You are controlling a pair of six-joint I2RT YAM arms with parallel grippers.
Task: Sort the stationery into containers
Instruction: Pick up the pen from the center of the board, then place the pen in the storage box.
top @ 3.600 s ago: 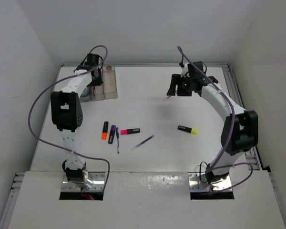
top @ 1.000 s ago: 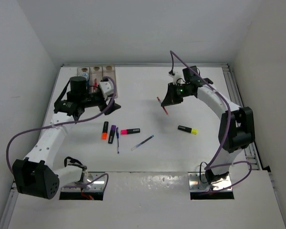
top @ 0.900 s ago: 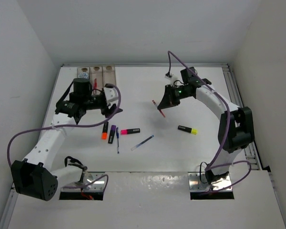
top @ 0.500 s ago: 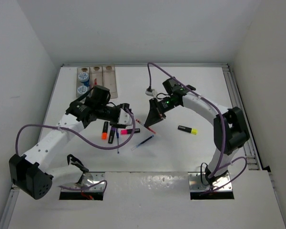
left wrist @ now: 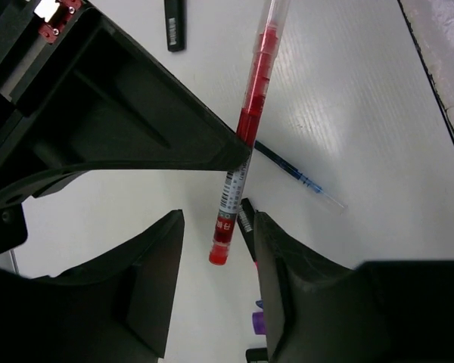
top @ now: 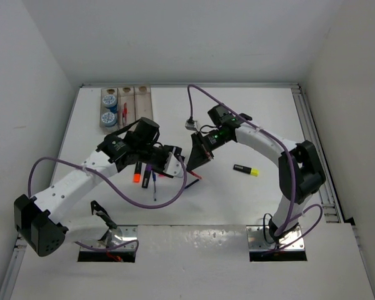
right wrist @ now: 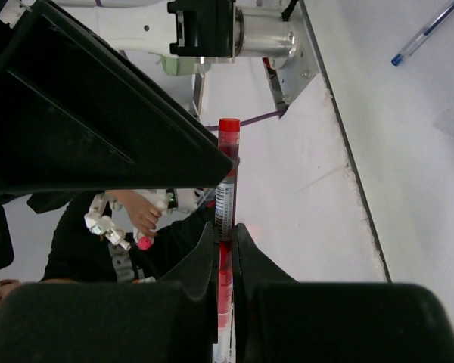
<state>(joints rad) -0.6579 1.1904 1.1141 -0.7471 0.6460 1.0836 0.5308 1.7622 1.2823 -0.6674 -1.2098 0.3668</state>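
My right gripper (right wrist: 224, 231) is shut on a thin red pen (right wrist: 227, 189) and holds it above the middle of the table. In the left wrist view the red pen (left wrist: 246, 144) slants down, and its capped end hangs between the fingers of my left gripper (left wrist: 219, 227). Those fingers stand open, with a gap on each side of the pen. From above, the left gripper (top: 172, 164) and right gripper (top: 197, 159) almost meet. The tan tray (top: 144, 103) at the back left holds two blue-and-white discs (top: 110, 99) and another red pen (top: 124, 112).
On the table lie an orange-capped highlighter (top: 137, 175), a purple-capped one (top: 147, 179), a blue pen (top: 154, 190) and, to the right, a yellow-capped highlighter (top: 245, 169). Another blue pen (left wrist: 295, 172) lies under the grippers. A purple cable (top: 175, 190) loops below the left gripper.
Both arms swung in to the middle of the table. The right one carried the red pen left and down. The left gripper came round the pen's end and its jaws widened.
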